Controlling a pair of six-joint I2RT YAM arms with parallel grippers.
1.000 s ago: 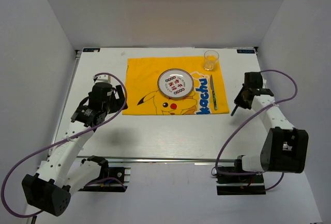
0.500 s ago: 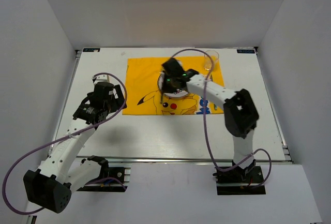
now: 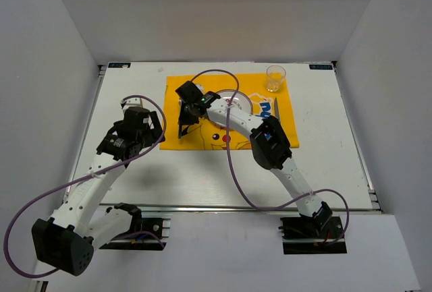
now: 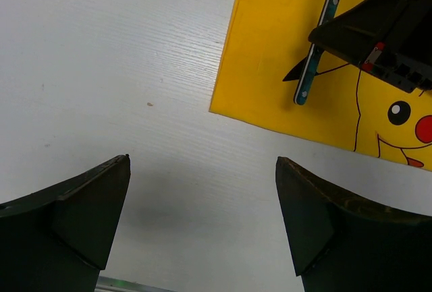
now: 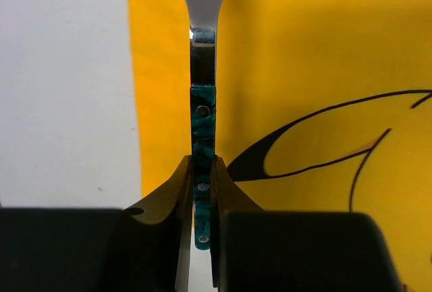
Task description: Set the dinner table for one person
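Note:
My right gripper (image 3: 185, 118) reaches across to the left part of the yellow cartoon cloth (image 3: 177, 103) and is shut on a green-handled metal utensil (image 5: 202, 120). The utensil's head runs out of the right wrist view at the top. The utensil (image 4: 311, 69) hangs close over the cloth's left edge. My left gripper (image 3: 148, 129) is open and empty over the white dinner table (image 3: 135, 177), left of the cloth. A patterned plate (image 3: 237, 100) lies mid-cloth, partly hidden by my right arm. A knife (image 3: 276, 111) lies right of the plate.
A clear glass (image 3: 275, 78) stands at the cloth's far right corner. My right arm stretches diagonally over the plate and the cloth. A metal rail (image 3: 223, 208) runs along the table's near edge. White walls close in three sides.
My right arm has swung from the table's right side, over the plate, to the cloth's left part, carrying the utensil. My left arm has barely moved.

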